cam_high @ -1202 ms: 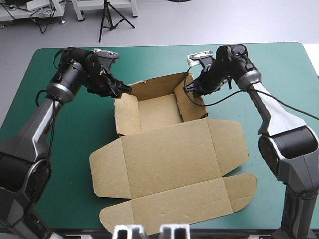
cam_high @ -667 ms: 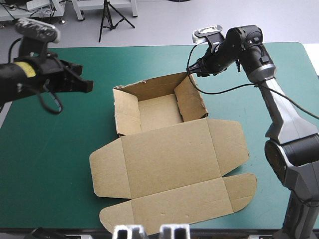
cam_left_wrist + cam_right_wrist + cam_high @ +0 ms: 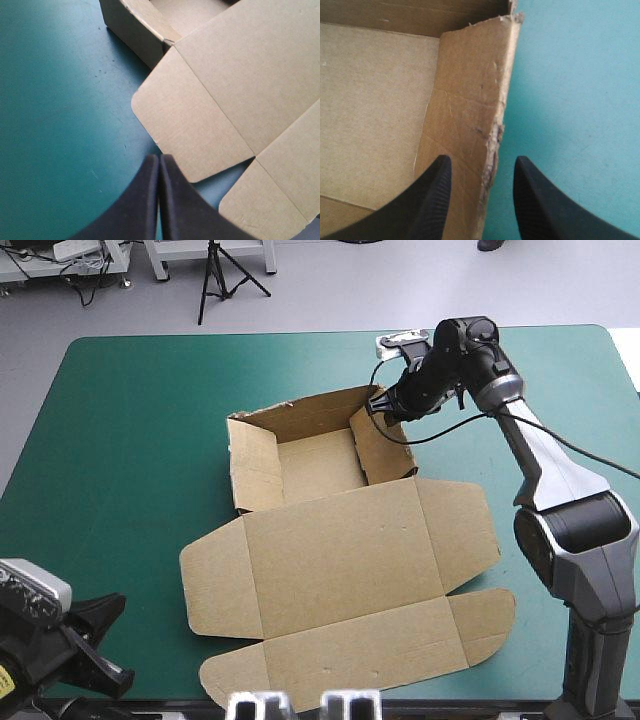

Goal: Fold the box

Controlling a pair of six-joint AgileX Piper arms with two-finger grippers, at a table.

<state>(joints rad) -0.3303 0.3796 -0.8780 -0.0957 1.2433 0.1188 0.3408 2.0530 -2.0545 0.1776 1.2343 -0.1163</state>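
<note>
Straddling the box (image 3: 340, 560) wall, right gripper (image 3: 482, 160) spread, left gripper (image 3: 159, 159) closed

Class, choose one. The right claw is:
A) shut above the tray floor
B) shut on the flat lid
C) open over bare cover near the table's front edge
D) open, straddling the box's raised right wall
D: the right claw is open, and a ragged wall edge of the box runs between its fingers, one inside, one over the teal-green cover.

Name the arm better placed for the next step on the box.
Right: the right end effector, open, straddles the box's right wall; the left end effector, shut, sits off the board near the table's front-left corner.
</note>
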